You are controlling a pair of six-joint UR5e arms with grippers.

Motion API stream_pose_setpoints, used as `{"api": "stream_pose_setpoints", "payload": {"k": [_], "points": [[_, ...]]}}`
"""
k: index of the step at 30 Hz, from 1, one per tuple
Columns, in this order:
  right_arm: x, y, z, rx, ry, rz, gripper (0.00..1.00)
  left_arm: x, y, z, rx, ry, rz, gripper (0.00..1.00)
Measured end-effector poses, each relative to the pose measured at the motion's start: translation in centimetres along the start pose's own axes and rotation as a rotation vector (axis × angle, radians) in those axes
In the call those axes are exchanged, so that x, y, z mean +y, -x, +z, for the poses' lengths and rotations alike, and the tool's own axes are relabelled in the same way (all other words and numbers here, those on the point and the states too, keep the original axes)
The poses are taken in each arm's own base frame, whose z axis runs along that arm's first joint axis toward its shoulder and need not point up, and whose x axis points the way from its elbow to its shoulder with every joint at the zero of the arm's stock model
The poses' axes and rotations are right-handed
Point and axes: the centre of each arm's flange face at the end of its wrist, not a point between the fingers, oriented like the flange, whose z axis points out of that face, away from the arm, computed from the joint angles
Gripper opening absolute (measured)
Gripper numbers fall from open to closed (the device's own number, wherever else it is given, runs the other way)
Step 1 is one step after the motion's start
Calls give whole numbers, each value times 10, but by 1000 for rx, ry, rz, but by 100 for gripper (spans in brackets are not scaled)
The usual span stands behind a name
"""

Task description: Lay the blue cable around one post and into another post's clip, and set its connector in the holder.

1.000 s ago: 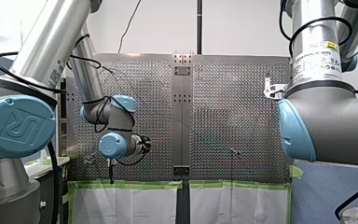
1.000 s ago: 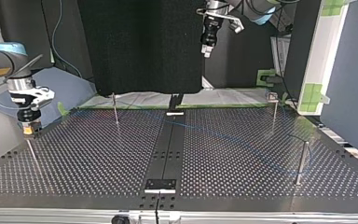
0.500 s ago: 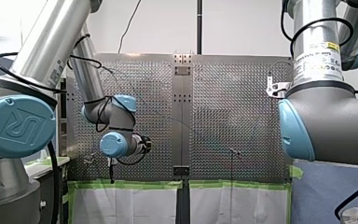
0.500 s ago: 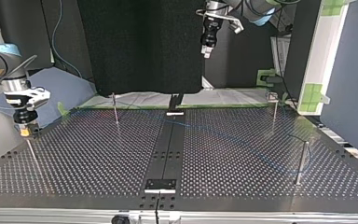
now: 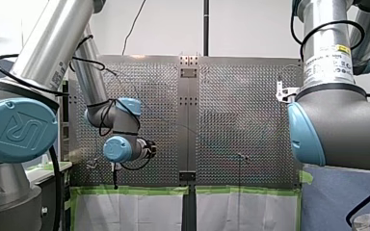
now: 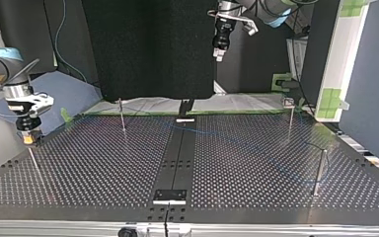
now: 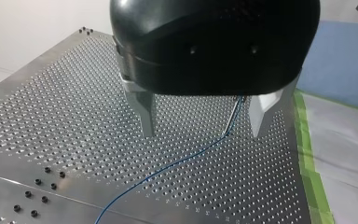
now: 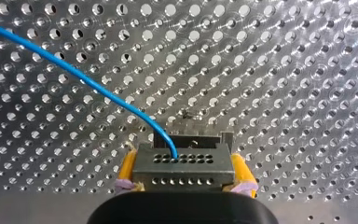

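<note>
Right wrist view: my right gripper (image 8: 185,174) has its yellow pads closed on the connector (image 8: 184,164); the cable (image 8: 88,81) leaves its holed face and runs off over the worktop (image 8: 284,70); a dark bracket (image 8: 189,136) just ahead may be the holder, though I cannot be sure; I would lower slowly and square, without twisting the cable; in the top view it seems to curve round the post (image 6: 320,170) at the right, so leave slack there; my left gripper (image 7: 204,125) hangs wide open and empty, the cable beneath it.
</note>
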Motion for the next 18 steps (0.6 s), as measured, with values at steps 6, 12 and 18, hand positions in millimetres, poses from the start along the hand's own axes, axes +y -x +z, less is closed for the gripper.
{"api": "stream_pose_setpoints", "payload": {"k": [6, 12, 18], "points": [[0, 0, 2, -3, -1, -7, 0, 1, 0, 0, -3, 11, 2, 100], [2, 4, 4, -4, -1, -8, 0, 1, 0, 0, -3, 13, 2, 100], [2, 5, 6, 6, -19, -14, 0, 1, 0, 0, -3, 14, 3, 100]]}}
